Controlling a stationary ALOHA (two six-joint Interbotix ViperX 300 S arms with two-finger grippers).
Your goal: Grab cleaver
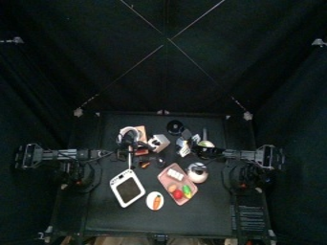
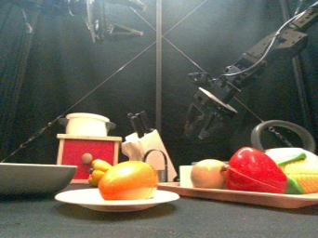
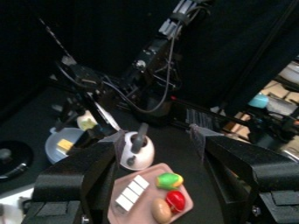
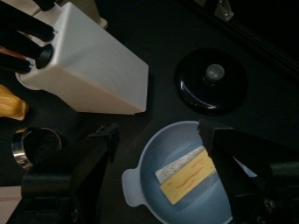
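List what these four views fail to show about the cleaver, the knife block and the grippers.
- Cleaver: not told apart in any view; only dark handles stick out of the knife block, blades hidden inside.
- Top view: block too small to count handles.
- Front view: block partly behind the orange-coloured food; left gripper cut off by the top edge.
- Right gripper: jaws open, holding nothing.

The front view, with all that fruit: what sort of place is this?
Probably a robot test booth set up as a play kitchen: black curtains all around, a white knife block, and toy-looking produce on a pink tray.
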